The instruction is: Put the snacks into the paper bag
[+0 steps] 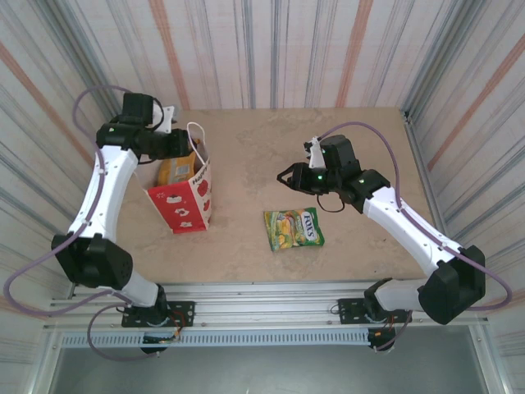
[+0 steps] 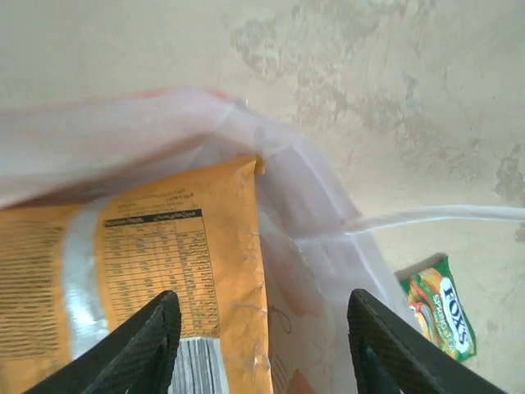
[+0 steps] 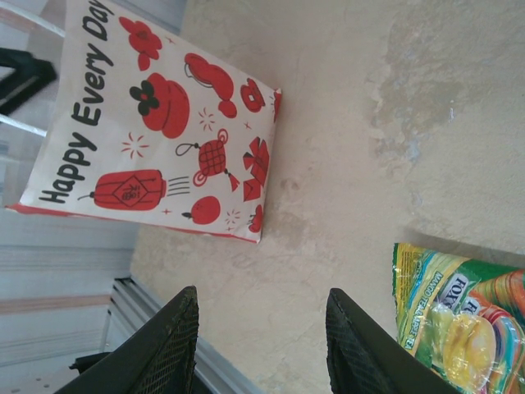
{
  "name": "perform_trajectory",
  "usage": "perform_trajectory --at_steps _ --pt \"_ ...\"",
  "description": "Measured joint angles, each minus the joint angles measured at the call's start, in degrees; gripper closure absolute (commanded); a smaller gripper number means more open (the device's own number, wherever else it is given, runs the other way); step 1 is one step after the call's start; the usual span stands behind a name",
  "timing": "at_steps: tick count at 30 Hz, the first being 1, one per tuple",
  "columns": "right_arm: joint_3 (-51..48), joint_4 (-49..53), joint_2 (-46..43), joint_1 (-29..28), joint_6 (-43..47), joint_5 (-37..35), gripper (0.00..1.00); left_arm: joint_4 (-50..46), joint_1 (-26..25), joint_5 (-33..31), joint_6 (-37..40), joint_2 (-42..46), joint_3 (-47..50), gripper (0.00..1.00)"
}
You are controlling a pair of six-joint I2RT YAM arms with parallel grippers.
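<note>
The paper bag (image 1: 187, 199) stands upright at the left, white with red prints and "Happy Every Day" lettering (image 3: 156, 123). An orange snack packet (image 2: 164, 263) lies inside its mouth (image 1: 175, 171). My left gripper (image 2: 258, 345) hovers over the bag's opening (image 1: 176, 149), open, its fingers apart on either side of the packet's edge and the bag's wall (image 2: 316, 246). A green and yellow snack packet (image 1: 293, 227) lies flat on the table in the middle (image 3: 459, 316) (image 2: 439, 308). My right gripper (image 1: 287, 176) hangs open above the table just behind it (image 3: 262, 345), holding nothing.
The beige tabletop (image 1: 271, 148) is walled by striped panels. A metal rail (image 1: 271, 295) runs along the near edge. The bag's white string handle (image 2: 443, 215) sticks out to the right of the bag's mouth.
</note>
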State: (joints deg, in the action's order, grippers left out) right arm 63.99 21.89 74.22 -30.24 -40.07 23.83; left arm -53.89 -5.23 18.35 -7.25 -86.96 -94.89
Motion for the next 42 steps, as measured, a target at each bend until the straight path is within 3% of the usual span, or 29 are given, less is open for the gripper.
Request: perform_trajectory --at_steps 7,16,25,30,37,42 --pt "0.00 0.00 0.00 0.00 0.00 0.02 0.56 -2.16 0.76 -5.03 2.69 0.57 0.35 0.60" --pt "-0.13 0.04 -0.15 0.00 0.00 -0.02 0.56 -1.03 -1.86 -6.05 3.56 -6.25 7.23 0.61" --pt "-0.85 0.35 -1.22 0.26 0.00 -0.22 0.56 -0.22 -3.58 -9.11 5.01 -9.92 9.51 0.51" --pt "-0.85 0.68 -1.22 0.26 0.00 -0.26 0.56 -3.89 -3.63 -10.69 5.73 -8.94 3.89 0.41" --pt "1.62 6.82 -0.33 0.26 1.42 -2.08 0.54 -8.37 -4.52 -11.47 6.01 -1.14 -9.94 0.35" --pt "6.08 14.84 3.43 0.63 5.25 -3.30 0.52 -11.89 -6.60 -9.22 6.05 5.35 -12.04 0.35"
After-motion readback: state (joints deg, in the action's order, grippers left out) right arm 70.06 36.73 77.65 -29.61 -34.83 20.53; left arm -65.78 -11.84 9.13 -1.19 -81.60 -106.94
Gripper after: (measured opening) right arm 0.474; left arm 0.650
